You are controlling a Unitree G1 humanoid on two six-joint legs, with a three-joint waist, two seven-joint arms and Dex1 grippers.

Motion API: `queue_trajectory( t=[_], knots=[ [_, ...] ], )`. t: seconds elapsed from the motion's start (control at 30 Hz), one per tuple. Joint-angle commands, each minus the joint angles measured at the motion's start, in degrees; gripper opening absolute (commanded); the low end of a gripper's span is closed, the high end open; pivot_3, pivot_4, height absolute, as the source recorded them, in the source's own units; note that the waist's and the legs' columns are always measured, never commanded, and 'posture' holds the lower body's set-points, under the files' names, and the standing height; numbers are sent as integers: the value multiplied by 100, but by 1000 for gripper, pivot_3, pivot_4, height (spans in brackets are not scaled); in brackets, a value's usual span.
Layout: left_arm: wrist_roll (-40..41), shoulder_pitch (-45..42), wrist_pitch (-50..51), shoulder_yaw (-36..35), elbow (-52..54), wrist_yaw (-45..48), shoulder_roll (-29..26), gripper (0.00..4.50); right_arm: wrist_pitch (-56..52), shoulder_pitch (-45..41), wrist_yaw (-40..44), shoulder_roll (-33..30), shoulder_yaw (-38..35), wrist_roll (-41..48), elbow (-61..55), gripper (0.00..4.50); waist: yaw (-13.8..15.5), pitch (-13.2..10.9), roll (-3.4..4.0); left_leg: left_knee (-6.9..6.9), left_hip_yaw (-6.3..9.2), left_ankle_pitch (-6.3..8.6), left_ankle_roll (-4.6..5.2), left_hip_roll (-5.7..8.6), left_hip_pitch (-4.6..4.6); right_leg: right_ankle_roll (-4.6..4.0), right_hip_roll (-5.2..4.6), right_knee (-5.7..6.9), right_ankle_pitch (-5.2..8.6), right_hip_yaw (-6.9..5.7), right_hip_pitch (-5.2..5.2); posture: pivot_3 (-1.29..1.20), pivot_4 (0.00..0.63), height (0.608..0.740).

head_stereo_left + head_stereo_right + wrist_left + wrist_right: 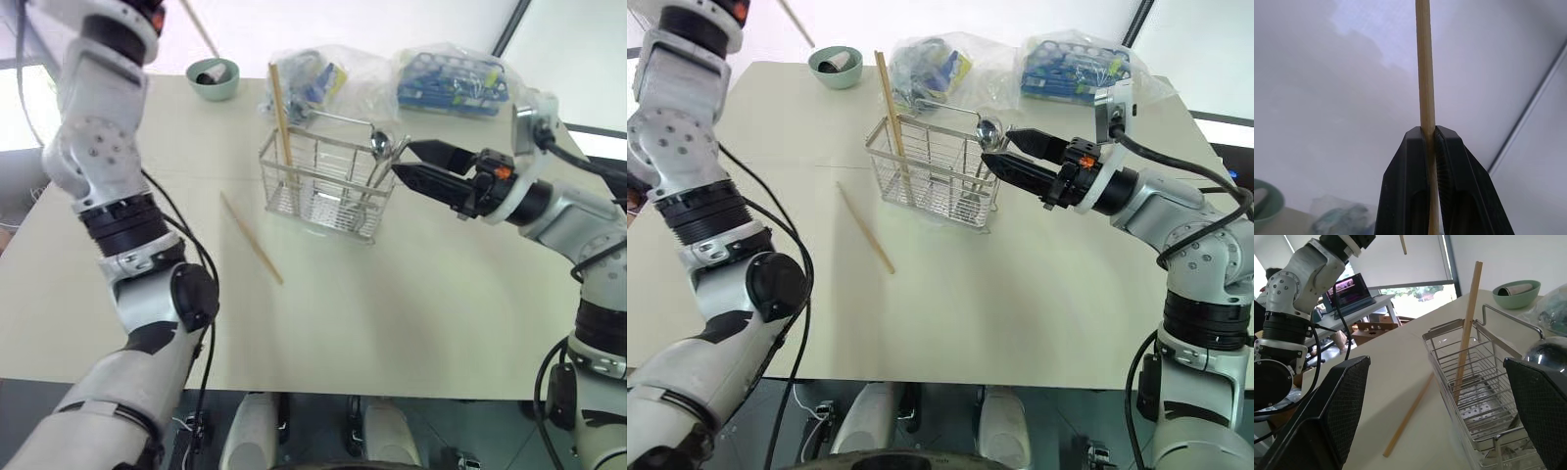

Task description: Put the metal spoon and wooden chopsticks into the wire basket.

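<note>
Step in hand: chopstick transfer. Left end effector (pixel 1431 147) is clamped on one wooden chopstick (pixel 1424 73), raised high above the bench (pixel 411 313), stick end up near the mint bowl (pixel 213 78).
Right end effector: right end effector (pixel 416 164) has fingers apart, empty, just beside the basket's right end, near the spoon bowl.
Wire basket: wire basket (pixel 318 186) sits mid-bench, in front of the clear plastic bags (pixel 313 73).
Metal spoon: metal spoon (pixel 380 145) is already in the basket, right compartment, bowl up, leaning at the rim.
Chopstick in basket: one stick (pixel 281 117) stands nearly upright at the basket's left end.
Chopstick on bench: one stick (pixel 252 238) lies flat, just left of the basket, apart from it.
Progress: spoon done; chopsticks partly done.
Next move (judgement): bring left arm over basket, tip the held stick pointing down, lower it through the open top, then release. Grid gaps are narrow, so alignment w/ the opening matters.
After that: loose stick on bench needs pickup.
</note>
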State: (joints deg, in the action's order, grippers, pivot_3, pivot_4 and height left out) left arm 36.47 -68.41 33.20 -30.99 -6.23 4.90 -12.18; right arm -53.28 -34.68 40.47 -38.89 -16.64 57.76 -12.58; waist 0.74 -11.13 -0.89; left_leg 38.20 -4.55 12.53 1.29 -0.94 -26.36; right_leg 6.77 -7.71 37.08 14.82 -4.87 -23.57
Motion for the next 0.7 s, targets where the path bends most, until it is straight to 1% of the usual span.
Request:
queue_trajectory(
  t=[0.03,0.13,0.3,0.47,0.57,0.67,0.7],
  knots=[
    [-166,148,-213,687,175,138,225,47,28,-112,-98,-65,-214,193,-234,4500,0,0,0,1,-1,0,1,0,0,0,2,1,0,0,0,0,150,708],
    [-601,480,-578,1285,101,353,370,47,13,-30,-238,-46,-313,284,-336,4500,9,0,0,2,-8,-1,-1,6,2,0,3,1,0,0,4,0,150,708],
    [-922,758,-1039,1749,-234,589,545,47,-13,172,-443,-91,-470,467,-497,4500,5,-1,-1,4,-6,4,8,3,-4,0,3,-1,0,0,-1,0,150,708],
    [-1400,1063,-1467,2233,-418,838,544,47,30,245,-599,-114,-537,548,-537,4500,1,0,-1,3,-5,8,15,1,-2,0,4,-1,0,0,0,0,150,708],
    [-1626,1265,-1747,2416,-418,926,534,47,52,272,-683,-107,-556,576,-547,4500,3,0,0,3,-1,9,15,0,-3,0,4,0,0,-1,-1,0,150,708],
    [-1699,1385,-1891,2450,-412,950,574,47,65,295,-713,-89,-547,589,-558,4500,4,0,-1,4,1,9,16,-1,-4,0,3,-1,0,0,-2,0,150,708],
    [-1706,1427,-1898,2451,-363,934,594,405,72,291,-723,-77,-536,582,-554,4500,7,0,-1,4,2,9,16,-1,-4,0,3,-1,0,0,-2,0,150,708]
  ],
)
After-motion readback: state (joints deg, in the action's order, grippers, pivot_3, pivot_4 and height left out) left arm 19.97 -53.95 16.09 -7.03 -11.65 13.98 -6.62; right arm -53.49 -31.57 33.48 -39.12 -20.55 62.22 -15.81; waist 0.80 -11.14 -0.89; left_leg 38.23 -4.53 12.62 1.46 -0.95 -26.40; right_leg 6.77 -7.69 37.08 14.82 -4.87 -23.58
